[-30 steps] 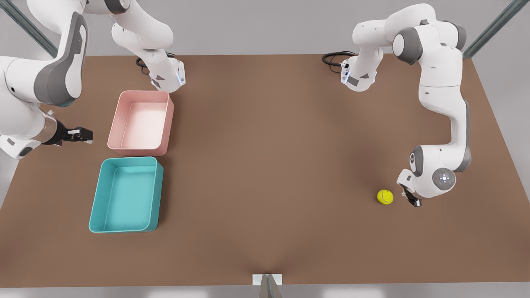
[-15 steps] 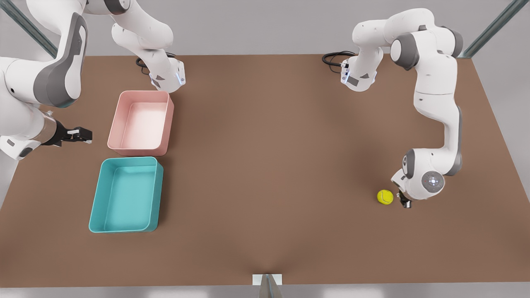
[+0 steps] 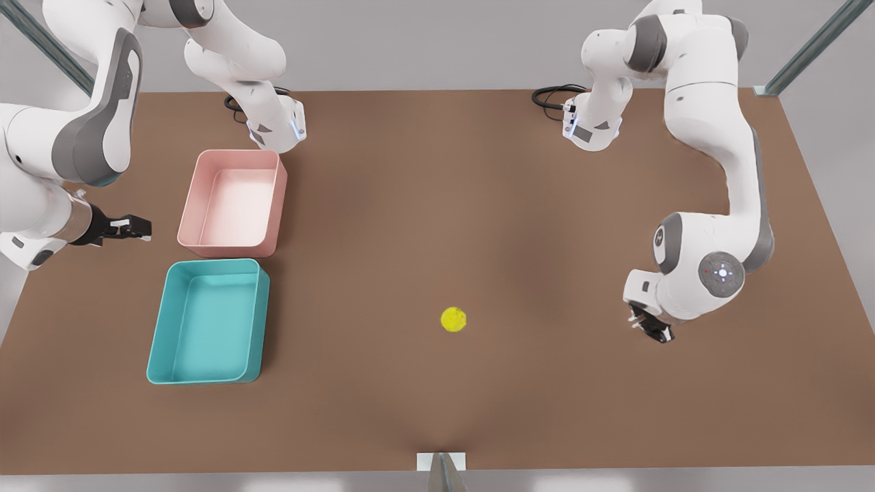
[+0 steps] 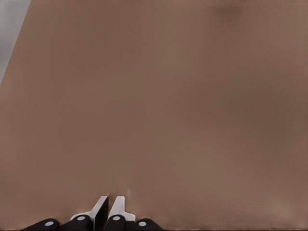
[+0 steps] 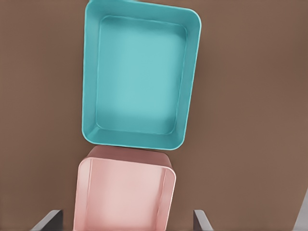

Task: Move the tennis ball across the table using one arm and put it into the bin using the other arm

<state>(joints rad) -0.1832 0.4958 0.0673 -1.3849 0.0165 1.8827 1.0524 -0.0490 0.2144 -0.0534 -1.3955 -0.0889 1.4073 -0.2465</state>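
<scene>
The tennis ball (image 3: 453, 319) is a small yellow-green ball lying free on the brown table (image 3: 437, 205), near the middle and toward the front edge. My left gripper (image 3: 649, 329) hangs low over the table well to the front view's right of the ball, its fingers (image 4: 102, 208) shut on nothing. The teal bin (image 3: 158, 328) stands at the front view's left and is seen from above in the right wrist view (image 5: 91, 86). My right gripper (image 3: 139, 227) waits open, high up just left of the bins (image 5: 126, 219).
A pink tray (image 3: 188, 219) stands directly behind the teal bin, almost touching it, and appears again (image 5: 82, 192) in the right wrist view. Both arm bases and black cables (image 3: 554, 96) sit at the table's far edge. A small white bracket (image 3: 441, 462) marks the front edge.
The ball has gone from beside the left gripper to the middle of the table, toward the front view's left. The left gripper swept a little that way. The right arm barely moved.
</scene>
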